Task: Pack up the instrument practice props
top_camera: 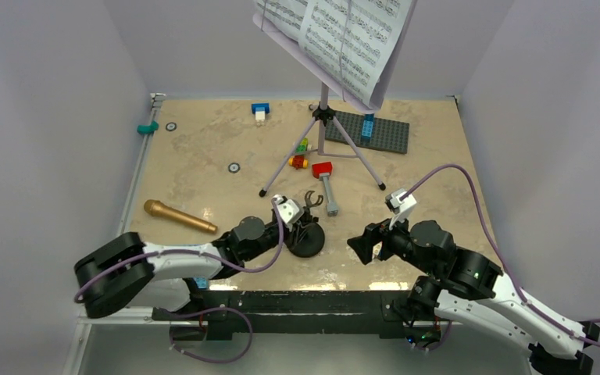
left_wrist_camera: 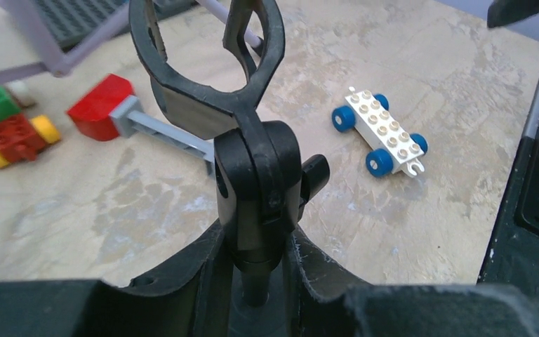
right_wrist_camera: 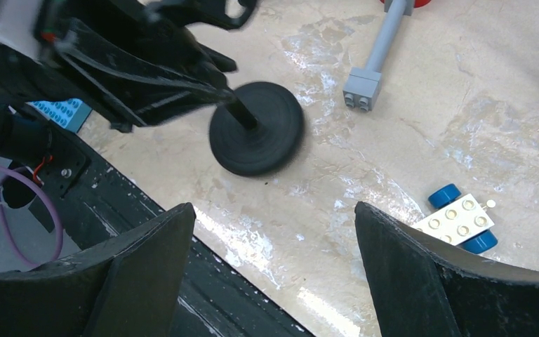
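Observation:
The small black mic stand (top_camera: 307, 237) is held up with its round base (right_wrist_camera: 256, 137) over the near middle of the table. My left gripper (left_wrist_camera: 263, 270) is shut on its stem just under the swivel joint, with the clip (left_wrist_camera: 207, 56) rising above the fingers. The gold microphone (top_camera: 178, 216) lies on the table to the left. At the back stands the lavender tripod music stand (top_camera: 324, 129), with white sheet-music pages (top_camera: 344, 35) on its desk. My right gripper (top_camera: 359, 244) hangs open and holds nothing, to the right of the mic stand; its fingers (right_wrist_camera: 147, 267) frame bare table.
A red-headed toy hammer (top_camera: 326, 181) lies behind the mic stand. Coloured bricks (top_camera: 300, 155) sit by the tripod legs, a grey baseplate (top_camera: 375, 131) behind them. A white wheeled brick (right_wrist_camera: 460, 223) lies near my right gripper. Walls enclose the table on three sides.

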